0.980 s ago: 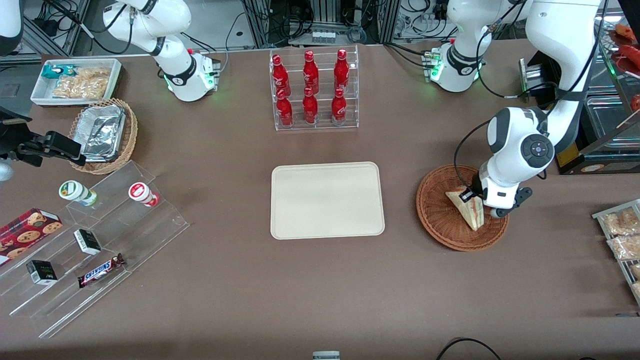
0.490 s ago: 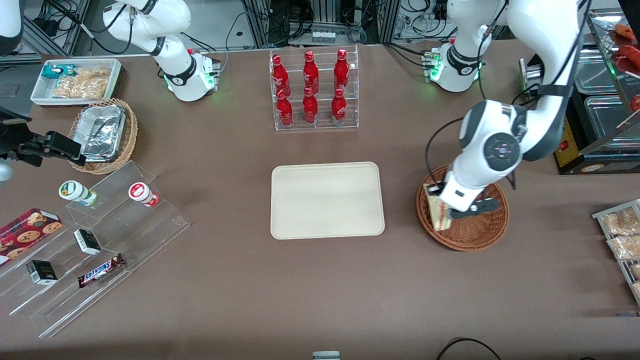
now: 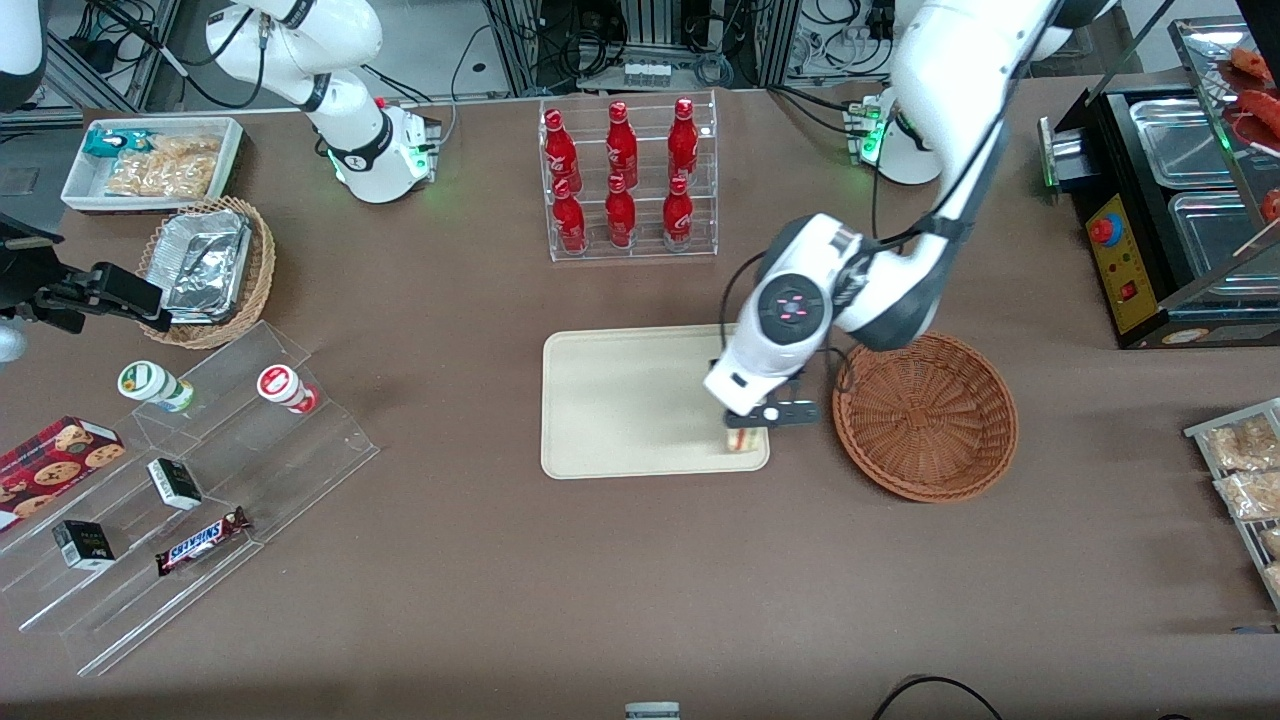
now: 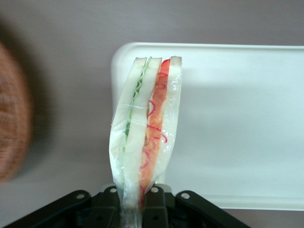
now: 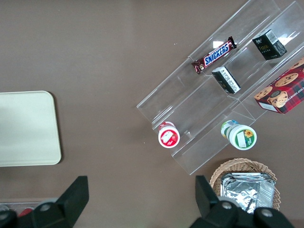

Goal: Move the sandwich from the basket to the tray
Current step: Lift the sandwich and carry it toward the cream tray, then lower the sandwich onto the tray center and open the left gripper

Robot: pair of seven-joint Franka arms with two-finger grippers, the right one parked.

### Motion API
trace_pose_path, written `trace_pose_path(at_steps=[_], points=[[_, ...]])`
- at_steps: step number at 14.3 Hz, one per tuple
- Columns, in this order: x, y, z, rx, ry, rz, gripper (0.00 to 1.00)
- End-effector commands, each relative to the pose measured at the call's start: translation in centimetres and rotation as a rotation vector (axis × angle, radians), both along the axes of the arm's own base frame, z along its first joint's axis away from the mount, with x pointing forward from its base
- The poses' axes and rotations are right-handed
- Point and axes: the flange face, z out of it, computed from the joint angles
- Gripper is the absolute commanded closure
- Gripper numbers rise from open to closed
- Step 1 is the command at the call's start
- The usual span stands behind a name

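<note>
Gripper: my jaws are closed tight on the sandwich.
Sandwich: hanging over the tray, at its corner nearest the basket.
Basket: nothing inside.

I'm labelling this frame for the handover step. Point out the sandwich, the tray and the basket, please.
sandwich (image 4: 145, 128), left wrist view, on its white bread, held in the gripper (image 4: 134, 199)
tray (image 3: 620, 400), front view, on its bare floor
basket (image 3: 925, 415), front view, on its woven floor
</note>
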Motion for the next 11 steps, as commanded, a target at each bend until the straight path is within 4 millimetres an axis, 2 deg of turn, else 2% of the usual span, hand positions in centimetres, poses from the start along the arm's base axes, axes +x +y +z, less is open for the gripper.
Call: trace_pose_path(at_steps=[1,4,5,8,9,10,11], points=[[-0.2,-5.9,-1.0,0.008,-0.015,0.028,0.98],[-2.6,-10.5,-3.1,0.020,-0.014,0.044,0.98],[-3.0,-11.3,-3.5,0.039,-0.032,0.051,0.98],[-3.8,-12.0,-4.9,0.064,-0.039,0.074,0.96],[-4.1,-12.3,-5.3,0.067,-0.037,0.076,0.93],[-4.1,-12.4,-5.7,0.063,-0.039,0.084,0.84],[-4.2,-12.4,-5.9,0.064,-0.043,0.080,0.67]])
